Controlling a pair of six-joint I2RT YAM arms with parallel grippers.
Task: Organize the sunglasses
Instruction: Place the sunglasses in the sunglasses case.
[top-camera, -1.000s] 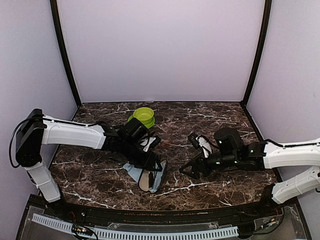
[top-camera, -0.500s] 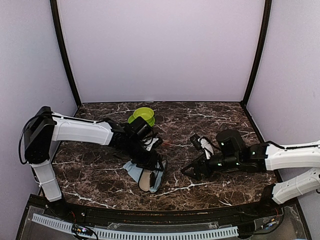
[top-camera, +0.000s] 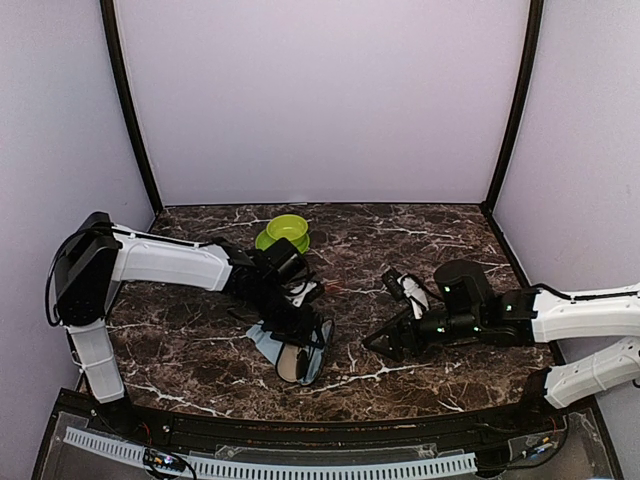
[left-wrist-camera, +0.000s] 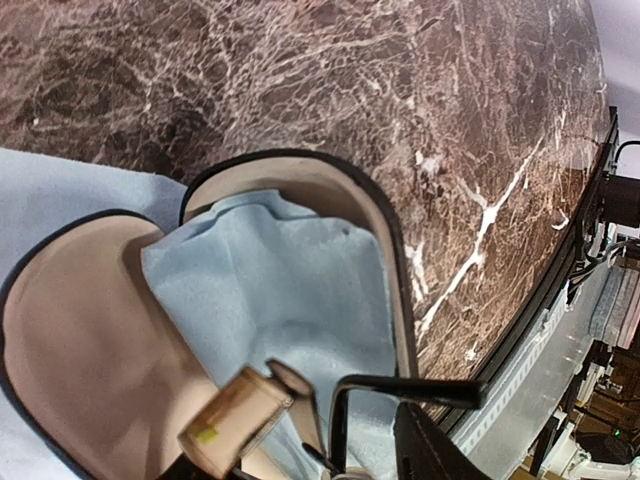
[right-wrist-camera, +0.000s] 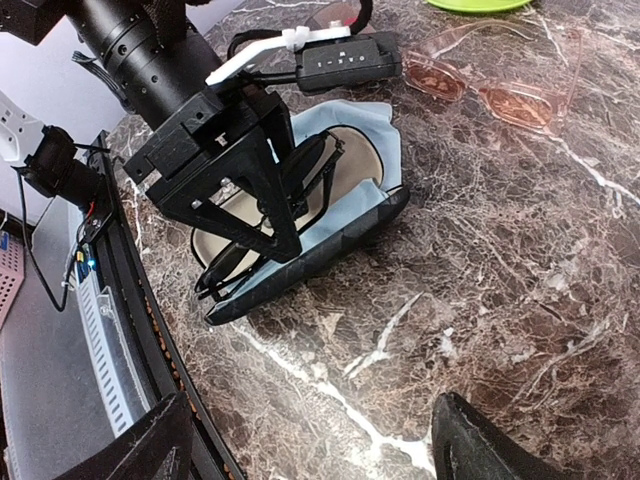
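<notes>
Evidently the step in hand is laying the black wire sunglasses (left-wrist-camera: 410, 390) into the open case (right-wrist-camera: 340, 240). The left pincer (right-wrist-camera: 255, 238) hangs just over the case's blue cloth (left-wrist-camera: 280, 300), closed on the thin frame, which sits partly inside the shell. The next move, I judge, calls for sinking a little lower, then parting the jaws so the frame settles flat on the cloth. The reddish-brown sunglasses (right-wrist-camera: 500, 90) lie on the desk (right-wrist-camera: 520, 270) near the green bowl (top-camera: 287, 232), not yet packed. The left arm reaches low, stretched out from its base towards the case. The right pincer (right-wrist-camera: 310, 440) hovers wide and empty near the case.
</notes>
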